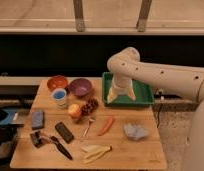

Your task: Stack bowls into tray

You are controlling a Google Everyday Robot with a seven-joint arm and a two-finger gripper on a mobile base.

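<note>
Hovering over the green tray (146, 96), the gripper (120, 96) is hanging with fingers spread wide, pinching nothing. The orange-red bowl (57, 82) and purple bowl (80, 87) are sitting side by side on the table (140, 150), left of the tray. Stacking isn't looking started; next it's needing a swing left and a drop onto one bowl's rim.

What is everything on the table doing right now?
orange-red bowl: upright on the table, not stacked.
purple bowl: upright beside it, outside the tray.
green tray: no bowl in it.
end effector: open, over the tray, holding nothing.
white cup: upright, in front of the bowls.
</note>
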